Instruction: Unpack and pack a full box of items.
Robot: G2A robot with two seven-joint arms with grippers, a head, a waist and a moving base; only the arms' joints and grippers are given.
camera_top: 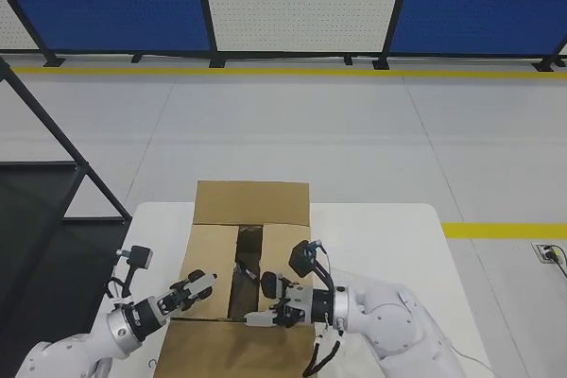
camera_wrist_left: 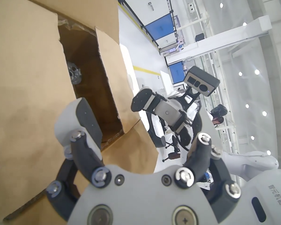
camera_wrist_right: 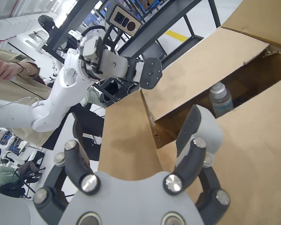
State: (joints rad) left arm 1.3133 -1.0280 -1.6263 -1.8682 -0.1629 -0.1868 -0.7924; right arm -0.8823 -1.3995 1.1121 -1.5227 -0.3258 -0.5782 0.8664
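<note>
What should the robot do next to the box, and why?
Probably both grippers should draw back and then fold the side flaps outward. The box is only partly open, and the bottle inside shows through a narrow gap, so there seems little room to reach in.

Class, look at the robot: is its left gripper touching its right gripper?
Apart. The top view shows the left gripper over one flap of the box and the right gripper across the opening, the dark gap lying between them.
</note>
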